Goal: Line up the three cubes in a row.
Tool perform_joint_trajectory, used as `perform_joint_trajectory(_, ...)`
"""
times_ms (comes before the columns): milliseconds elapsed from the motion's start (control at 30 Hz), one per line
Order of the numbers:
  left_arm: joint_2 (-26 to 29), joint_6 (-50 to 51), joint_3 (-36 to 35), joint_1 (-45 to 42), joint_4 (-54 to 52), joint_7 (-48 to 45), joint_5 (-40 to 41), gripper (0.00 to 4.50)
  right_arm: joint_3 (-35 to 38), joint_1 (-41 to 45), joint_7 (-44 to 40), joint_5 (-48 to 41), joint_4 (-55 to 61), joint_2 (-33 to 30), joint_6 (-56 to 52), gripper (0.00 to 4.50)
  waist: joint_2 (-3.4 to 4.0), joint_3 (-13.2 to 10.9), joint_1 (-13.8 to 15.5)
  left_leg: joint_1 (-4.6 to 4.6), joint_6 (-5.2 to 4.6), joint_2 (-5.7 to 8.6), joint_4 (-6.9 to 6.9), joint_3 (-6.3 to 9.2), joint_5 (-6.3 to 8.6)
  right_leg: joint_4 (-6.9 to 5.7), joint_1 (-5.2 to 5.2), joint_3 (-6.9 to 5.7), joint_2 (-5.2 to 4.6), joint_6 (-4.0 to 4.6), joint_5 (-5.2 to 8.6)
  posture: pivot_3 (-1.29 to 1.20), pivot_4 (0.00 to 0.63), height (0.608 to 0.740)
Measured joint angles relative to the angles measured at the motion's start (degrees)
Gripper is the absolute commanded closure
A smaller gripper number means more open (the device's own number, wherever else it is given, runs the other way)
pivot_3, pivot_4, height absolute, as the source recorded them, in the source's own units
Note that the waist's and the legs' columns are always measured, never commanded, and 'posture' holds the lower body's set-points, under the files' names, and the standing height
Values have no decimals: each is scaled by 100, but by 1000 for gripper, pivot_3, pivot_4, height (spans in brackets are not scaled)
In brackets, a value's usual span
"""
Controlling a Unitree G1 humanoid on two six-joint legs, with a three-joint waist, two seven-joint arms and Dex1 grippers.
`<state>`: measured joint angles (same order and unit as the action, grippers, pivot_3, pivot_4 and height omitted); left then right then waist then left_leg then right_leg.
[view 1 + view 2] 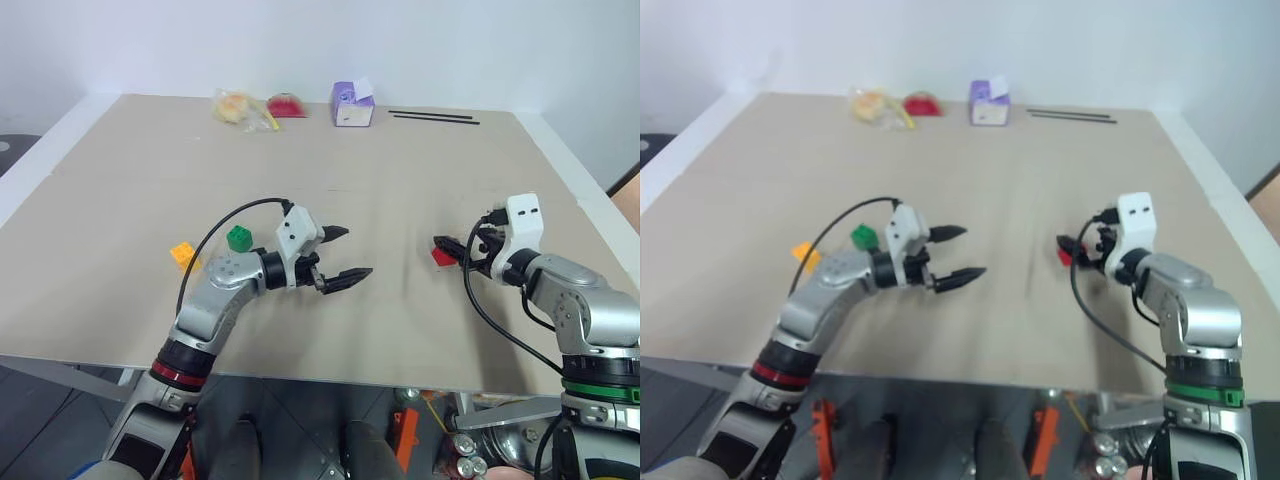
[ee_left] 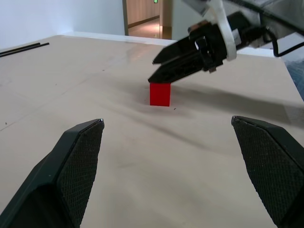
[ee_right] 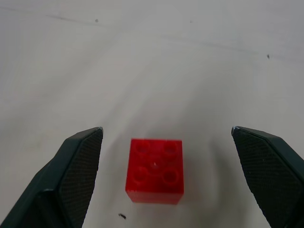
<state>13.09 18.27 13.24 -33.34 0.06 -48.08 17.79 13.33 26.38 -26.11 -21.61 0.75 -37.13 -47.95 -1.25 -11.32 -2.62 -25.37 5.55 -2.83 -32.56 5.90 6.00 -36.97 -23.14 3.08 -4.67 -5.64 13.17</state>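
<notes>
The red cube (image 3: 156,170) rests on the tan table (image 1: 400,330) at the right. My right gripper (image 3: 167,129) is open and hangs just over it, a wide gap on each side of the cube. The left wrist view shows the right gripper (image 2: 153,71) slightly above the red cube (image 2: 159,94). My left gripper (image 1: 350,252) is open at mid-table, pointing toward the red cube (image 1: 442,256), and holds nothing. The green cube (image 1: 239,238) sits behind the left wrist. The yellow-orange cube (image 1: 183,254) lies further left.
At the table's far edge stand a purple-and-white box (image 1: 352,104), a yellow wrapped item (image 1: 235,106) and a red wrapped item (image 1: 287,105). Two thin black sticks (image 1: 435,118) lie to the box's right. Both arms reach in over the table's front edge.
</notes>
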Motion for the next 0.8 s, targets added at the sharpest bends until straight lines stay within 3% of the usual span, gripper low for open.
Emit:
perform_joint_trajectory(367, 60, -37, -6, 0, -1, 6, -5, 23, -201, -93, -75, 2, -182, 54, -206, 0, 0, 0, 2, 0, 0, 0, 0, 0, 0, 0, 0, 0, 0, 0, 0, 0, 150, 740)
perform_joint_trajectory(400, 61, -37, -6, 0, -1, 7, -5, 0, -201, -93, -73, 2, -225, 70, -207, 549, 0, 0, 2, 0, 0, 0, 0, 0, 0, 0, 0, 1, 0, 0, 0, 0, 150, 740)
perform_joint_trajectory(467, 61, -38, -5, 0, -1, 7, -5, 0, -203, -93, -70, 6, -254, 93, -209, 1032, 0, 0, 2, 0, 0, 0, 0, 0, 0, 0, 0, 1, 0, 0, 0, 0, 150, 740)
perform_joint_trajectory(667, 61, -38, -6, 0, -1, 20, -5, 0, -203, -89, -8, 16, -328, 166, -182, 3217, 0, 0, 2, 0, 0, 0, 0, 0, 0, 0, 0, 1, 0, 0, 0, 0, 150, 740)
perform_joint_trajectory(800, 63, -40, -6, 1, -1, 25, -6, 0, -205, -89, -54, 47, -328, 176, -22, 3270, 0, 0, 2, 0, 0, 0, 0, 0, 0, 0, 0, 1, 0, -1, 0, 0, 150, 740)
